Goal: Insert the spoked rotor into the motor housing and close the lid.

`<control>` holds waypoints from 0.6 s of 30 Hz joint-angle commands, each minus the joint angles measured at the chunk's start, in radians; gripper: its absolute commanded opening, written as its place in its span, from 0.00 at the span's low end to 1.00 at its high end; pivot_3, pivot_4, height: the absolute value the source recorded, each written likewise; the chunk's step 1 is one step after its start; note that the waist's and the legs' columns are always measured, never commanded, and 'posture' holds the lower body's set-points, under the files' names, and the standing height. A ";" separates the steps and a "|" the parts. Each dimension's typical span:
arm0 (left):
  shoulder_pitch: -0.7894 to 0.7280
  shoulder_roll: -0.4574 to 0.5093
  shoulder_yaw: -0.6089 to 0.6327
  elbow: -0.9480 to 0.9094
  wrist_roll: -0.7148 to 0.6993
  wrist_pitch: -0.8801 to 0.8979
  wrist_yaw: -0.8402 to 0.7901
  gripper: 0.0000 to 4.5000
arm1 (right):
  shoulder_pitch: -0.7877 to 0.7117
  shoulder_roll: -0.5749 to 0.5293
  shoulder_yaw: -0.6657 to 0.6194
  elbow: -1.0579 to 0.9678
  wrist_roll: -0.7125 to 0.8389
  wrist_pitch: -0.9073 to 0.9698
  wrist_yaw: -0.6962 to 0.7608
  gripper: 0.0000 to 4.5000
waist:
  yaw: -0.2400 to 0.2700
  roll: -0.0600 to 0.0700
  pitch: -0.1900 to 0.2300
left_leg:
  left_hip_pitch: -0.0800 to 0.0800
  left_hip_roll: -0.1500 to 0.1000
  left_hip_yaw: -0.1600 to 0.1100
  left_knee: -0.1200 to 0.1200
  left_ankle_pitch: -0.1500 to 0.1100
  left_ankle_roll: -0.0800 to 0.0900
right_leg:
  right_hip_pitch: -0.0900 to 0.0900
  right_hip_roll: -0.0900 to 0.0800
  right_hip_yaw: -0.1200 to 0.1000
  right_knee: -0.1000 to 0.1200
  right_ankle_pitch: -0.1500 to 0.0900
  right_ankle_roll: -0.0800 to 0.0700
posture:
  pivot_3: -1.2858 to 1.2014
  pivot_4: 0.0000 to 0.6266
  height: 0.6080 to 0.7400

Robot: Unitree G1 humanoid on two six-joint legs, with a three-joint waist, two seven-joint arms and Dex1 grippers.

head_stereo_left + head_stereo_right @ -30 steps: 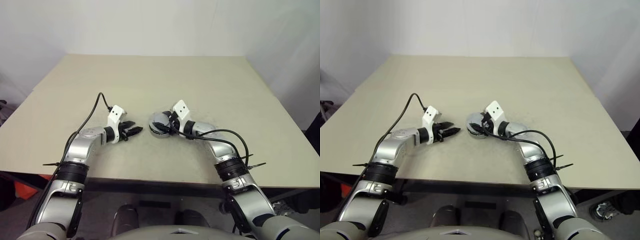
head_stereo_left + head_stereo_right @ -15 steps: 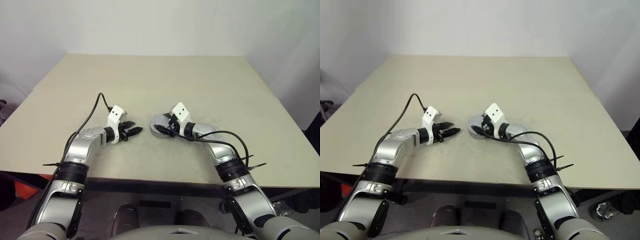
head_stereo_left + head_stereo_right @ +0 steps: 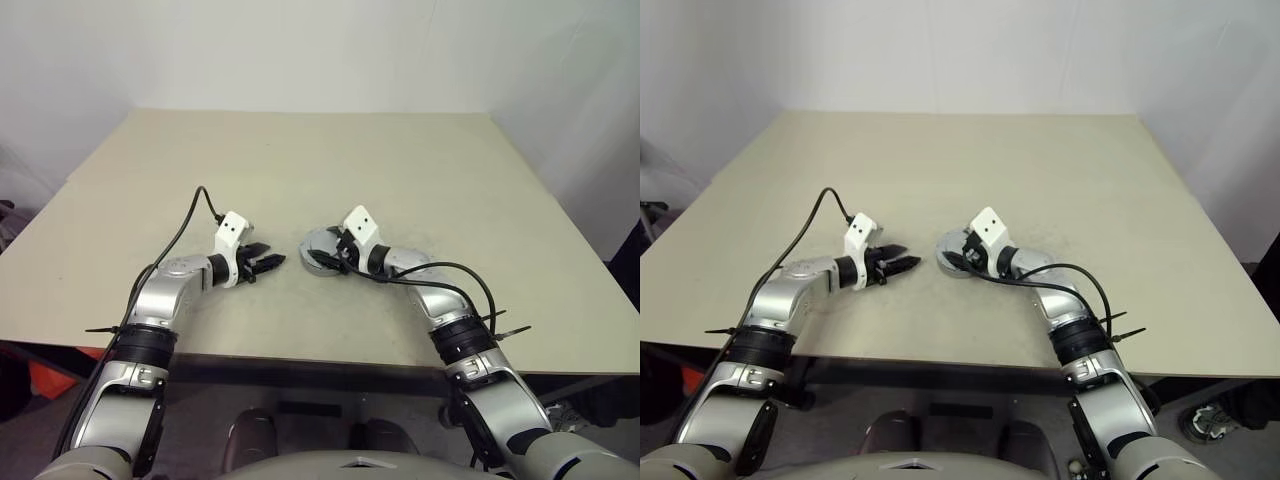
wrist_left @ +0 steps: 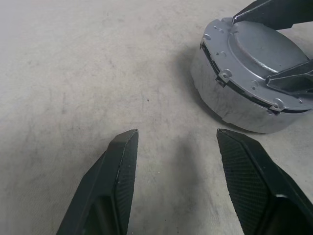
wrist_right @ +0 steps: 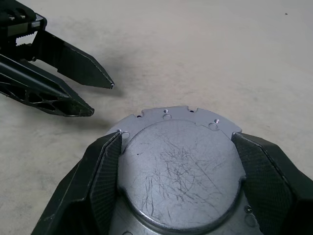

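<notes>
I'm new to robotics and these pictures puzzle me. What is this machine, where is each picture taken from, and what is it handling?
This is a humanoid robot with two arms, each ending in a gripper of two black fingers. The two wide pictures come from cameras in its head, looking down over a beige table. The two close pictures come from cameras on its wrists. On the table stands a round metal motor housing with its grey notched lid already on top. The right gripper has one finger on each side of that lid; whether it presses on the lid I cannot tell. The left gripper is open, holds nothing, and points at the housing from beside it.
</notes>
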 commanded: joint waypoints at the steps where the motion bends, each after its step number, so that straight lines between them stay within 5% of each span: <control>1: -0.013 0.007 0.015 -0.031 -0.006 -0.015 0.004 0.61 | -0.005 -0.013 0.019 0.009 -0.028 0.002 -0.002 0.70 | 0.000 0.000 0.000 | 0.000 0.000 0.000 0.000 0.000 0.000 | 0.000 0.000 0.000 0.000 0.000 0.000 | 0.52 0.00 1.00; 18: -0.022 -0.029 0.044 -0.062 -0.062 0.029 0.020 0.61 | -0.011 -0.034 0.058 0.073 -0.060 0.039 0.003 0.70 | 0.001 0.000 0.000 | 0.013 0.000 0.000 -0.001 -0.001 0.002 | 0.011 0.000 0.000 -0.001 0.000 0.000 | 0.52 0.00 1.00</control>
